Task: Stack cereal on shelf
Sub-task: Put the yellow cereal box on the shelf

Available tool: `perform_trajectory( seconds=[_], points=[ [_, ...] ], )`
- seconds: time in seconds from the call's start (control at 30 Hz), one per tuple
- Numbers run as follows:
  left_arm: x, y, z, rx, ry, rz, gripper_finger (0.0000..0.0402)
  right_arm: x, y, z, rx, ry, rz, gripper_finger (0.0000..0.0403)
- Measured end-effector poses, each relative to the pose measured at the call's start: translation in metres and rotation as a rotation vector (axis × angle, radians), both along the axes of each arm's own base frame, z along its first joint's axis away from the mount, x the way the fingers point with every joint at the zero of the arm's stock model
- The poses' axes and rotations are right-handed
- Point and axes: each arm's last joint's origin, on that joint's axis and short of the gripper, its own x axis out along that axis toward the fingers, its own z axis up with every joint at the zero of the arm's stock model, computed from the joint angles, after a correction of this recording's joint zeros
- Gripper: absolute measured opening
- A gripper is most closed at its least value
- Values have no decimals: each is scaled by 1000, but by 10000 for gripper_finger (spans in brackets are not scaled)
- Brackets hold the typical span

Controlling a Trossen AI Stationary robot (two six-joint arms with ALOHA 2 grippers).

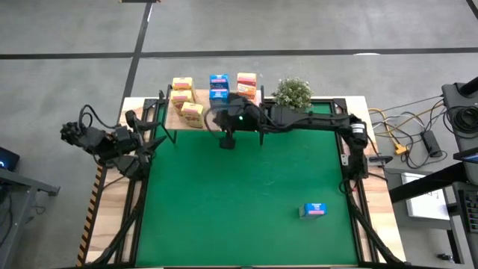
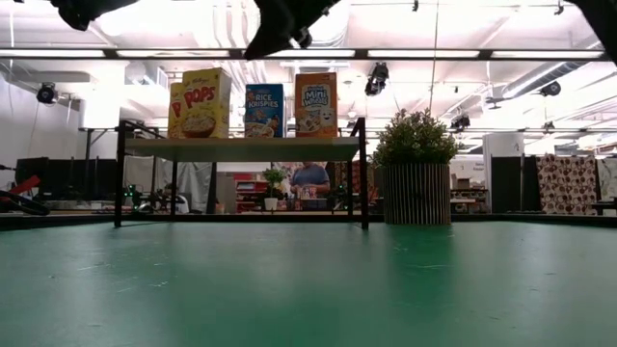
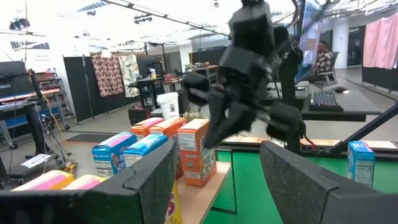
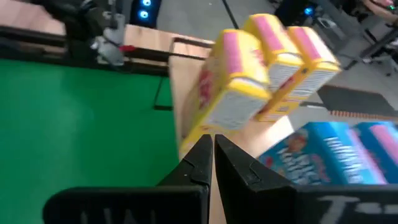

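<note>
Clearly most of the stocking was done: the shelf (image 1: 196, 119) at the back edge of my desk (image 1: 246, 194) carried yellow boxes (image 1: 183, 93) at its left end, blue boxes (image 1: 218, 86) in the middle and orange-red boxes (image 1: 247, 84) toward the potted plant (image 1: 292, 93), each colour grouped so the printed fronts faced forward along the board. My right gripper (image 1: 226, 140) hung clenched and empty just in front of the shelf, near its middle, with the yellow cartons close beyond its fingertips; I judged it sat there because nothing was left to hold at that spot. One blue box (image 1: 314, 210) lay alone on the green mat, well apart from the shelf and toward the front right, and it was the piece not yet shelved. My left gripper (image 3: 214, 180) waited at the left side of the desk, partly open with nothing in it, turned toward the shelf and staying clear of the other arm's reach.
</note>
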Motion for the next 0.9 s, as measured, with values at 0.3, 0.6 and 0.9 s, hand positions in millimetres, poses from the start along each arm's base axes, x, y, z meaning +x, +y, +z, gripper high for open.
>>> perform_trajectory(
  seconds=[0.3,0.6,0.9],
  points=[
    [22,-12,1,-35,20,-19,216,-27,15,-29,-21,-152,172,8],
    [53,-28,5,-33,8,-14,216,-55,16,-63,-37,-238,204,8],
    [64,-31,33,-14,37,10,216,-84,20,-81,-38,-298,202,8]
  ],
)
